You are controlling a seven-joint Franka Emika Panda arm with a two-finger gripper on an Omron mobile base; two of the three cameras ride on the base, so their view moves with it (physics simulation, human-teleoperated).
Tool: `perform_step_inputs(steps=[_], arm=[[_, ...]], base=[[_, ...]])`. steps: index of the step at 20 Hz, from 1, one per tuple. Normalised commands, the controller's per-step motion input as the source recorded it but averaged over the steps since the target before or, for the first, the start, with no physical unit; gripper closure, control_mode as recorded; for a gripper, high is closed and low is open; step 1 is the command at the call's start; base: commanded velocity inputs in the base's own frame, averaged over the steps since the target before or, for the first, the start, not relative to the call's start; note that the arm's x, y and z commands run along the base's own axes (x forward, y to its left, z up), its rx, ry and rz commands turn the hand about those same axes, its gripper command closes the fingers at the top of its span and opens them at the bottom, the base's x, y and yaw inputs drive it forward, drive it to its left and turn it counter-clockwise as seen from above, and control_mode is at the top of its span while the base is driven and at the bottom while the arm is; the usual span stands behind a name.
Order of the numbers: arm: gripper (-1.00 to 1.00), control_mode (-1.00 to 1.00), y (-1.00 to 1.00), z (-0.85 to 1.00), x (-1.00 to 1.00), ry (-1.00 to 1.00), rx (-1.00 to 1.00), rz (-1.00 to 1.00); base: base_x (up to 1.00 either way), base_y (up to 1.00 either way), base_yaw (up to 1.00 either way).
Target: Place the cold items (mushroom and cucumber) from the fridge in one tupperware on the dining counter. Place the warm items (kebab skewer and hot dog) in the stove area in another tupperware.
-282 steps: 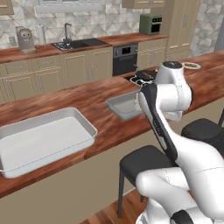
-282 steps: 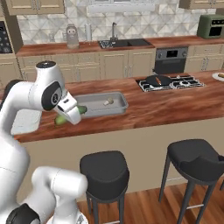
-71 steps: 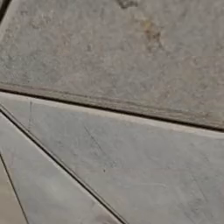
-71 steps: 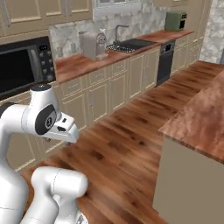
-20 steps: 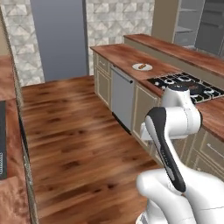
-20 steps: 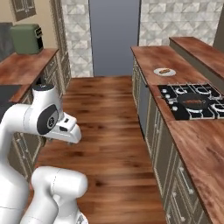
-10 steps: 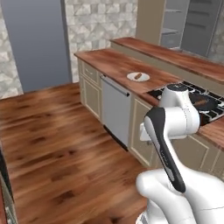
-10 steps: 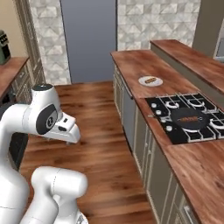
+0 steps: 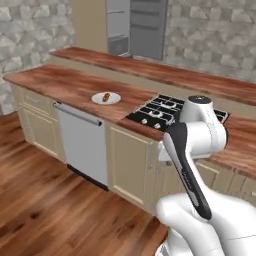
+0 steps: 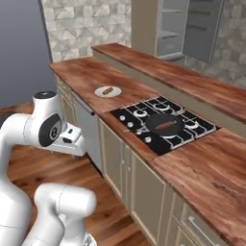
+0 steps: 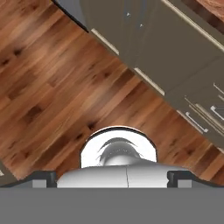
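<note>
A hot dog (image 9: 105, 96) lies on a small white plate (image 9: 113, 99) on the wooden counter, left of the stove; the same hot dog (image 10: 108, 90) appears in the right base view. On the black stove (image 10: 144, 116) stands a dark pan (image 10: 165, 125) holding a reddish-brown kebab skewer (image 10: 166, 123). My gripper (image 10: 76, 141) is tucked in close to my body, low in front of the cabinets and well short of the counter. In the hand view it points down at the wood floor, and its fingertips (image 11: 44, 176) stand wide apart with nothing between them.
A steel dishwasher front (image 9: 82, 145) and cream cabinet doors (image 9: 131, 170) line the counter's face. A raised wooden bar ledge (image 9: 150, 70) runs behind the stove. Grey open shelving (image 10: 187, 26) stands at the back. Wood floor (image 9: 40, 200) spreads to the left.
The base has driven and turned, so the whole scene has shifted: the stove counter with the plate is now nearer and more head-on. The arm keeps its tucked pose.
</note>
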Motion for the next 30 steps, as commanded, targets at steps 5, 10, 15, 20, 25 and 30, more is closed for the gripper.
perform_step_inputs(steps=[5,10,15,20,25,30], arm=[[-1.00,1.00,0.00,0.00,0.00,0.00,0.00,0.00],[-1.00,1.00,0.00,0.00,0.00,0.00,0.00,0.00],[-1.00,1.00,0.00,0.00,0.00,0.00,0.00,0.00],[-1.00,1.00,0.00,0.00,0.00,0.00,0.00,0.00],[-1.00,1.00,0.00,0.00,0.00,0.00,0.00,0.00],[-1.00,1.00,0.00,0.00,0.00,0.00,0.00,0.00]], base=[[0.17,0.14,-0.89],[0.16,0.09,-0.81],[0.26,0.04,-0.56],[0.60,0.16,-0.36],[0.14,0.52,-0.22],[-0.04,0.35,-0.03]])
